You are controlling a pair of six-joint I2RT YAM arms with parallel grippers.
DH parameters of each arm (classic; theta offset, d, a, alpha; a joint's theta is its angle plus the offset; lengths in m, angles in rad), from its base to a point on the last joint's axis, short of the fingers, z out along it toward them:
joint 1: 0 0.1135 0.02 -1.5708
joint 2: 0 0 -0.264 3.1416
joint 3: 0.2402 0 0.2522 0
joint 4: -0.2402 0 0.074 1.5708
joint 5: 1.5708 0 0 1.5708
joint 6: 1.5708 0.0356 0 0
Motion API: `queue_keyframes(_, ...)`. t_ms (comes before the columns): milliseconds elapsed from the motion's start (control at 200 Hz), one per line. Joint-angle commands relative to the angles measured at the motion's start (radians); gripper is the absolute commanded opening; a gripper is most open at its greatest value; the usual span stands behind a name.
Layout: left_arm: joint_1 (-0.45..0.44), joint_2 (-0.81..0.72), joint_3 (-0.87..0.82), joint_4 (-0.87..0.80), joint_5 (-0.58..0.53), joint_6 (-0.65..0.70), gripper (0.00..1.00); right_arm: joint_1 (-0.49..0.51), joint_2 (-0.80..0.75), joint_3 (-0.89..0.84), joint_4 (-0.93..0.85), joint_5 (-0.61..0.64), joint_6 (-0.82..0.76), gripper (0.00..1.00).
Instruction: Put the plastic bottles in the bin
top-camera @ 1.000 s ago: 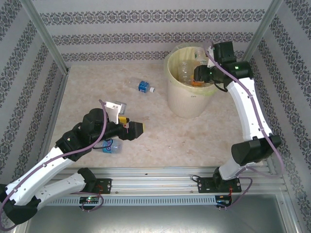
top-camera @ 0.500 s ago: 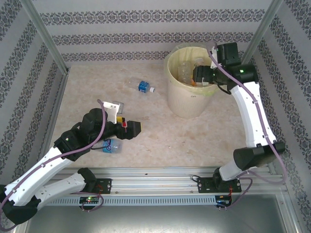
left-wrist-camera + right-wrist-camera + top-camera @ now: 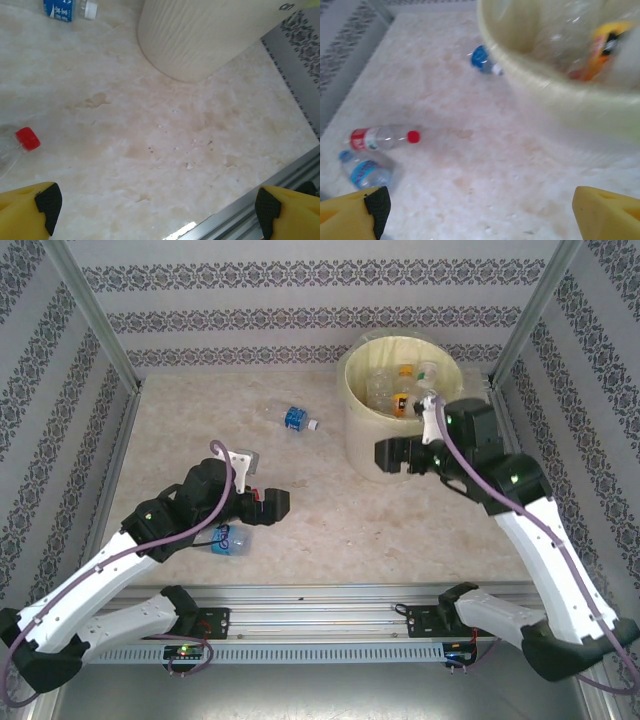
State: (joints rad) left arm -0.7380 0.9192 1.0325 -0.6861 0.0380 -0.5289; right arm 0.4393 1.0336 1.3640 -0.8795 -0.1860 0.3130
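Observation:
The cream-white bin (image 3: 392,455) stands at the back right, with several plastic bottles (image 3: 398,390) inside it; an orange-labelled one (image 3: 601,46) shows in the right wrist view. A blue-labelled bottle (image 3: 296,420) lies left of the bin. My right gripper (image 3: 388,456) hangs open and empty in front of the bin's near wall. My left gripper (image 3: 275,502) is open and empty over the table's left-middle. A red-capped bottle (image 3: 380,137) and a blue-labelled bottle (image 3: 230,540) lie by the left arm. The red cap (image 3: 27,139) sits left of the left fingers (image 3: 47,200).
Patterned walls enclose the table on three sides, with metal posts at the corners. An aluminium rail (image 3: 320,600) runs along the near edge. Bare marble surface (image 3: 330,530) lies between the two grippers.
My right gripper opened wider as the arm swung back from above the bin to the bin's near side. An orange-labelled bottle now lies in the bin. The left arm barely shifted.

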Motion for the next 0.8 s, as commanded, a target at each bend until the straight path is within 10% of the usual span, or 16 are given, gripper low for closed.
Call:
queue_keyframes(0,0.010,0.038,0.049,-0.056,-0.035,0.012,1.00,0.064,-0.086,-0.125,0.116,-0.052,0.120,0.96)
queue_keyframes(255,0.043,0.084,0.072,-0.027,0.005,-0.001,1.00,0.264,-0.172,-0.308,0.233,0.086,0.186,0.98)
queue_keyframes(794,0.043,-0.192,0.016,-0.132,-0.110,0.080,1.00,0.487,0.246,-0.168,0.365,0.269,0.033,0.86)
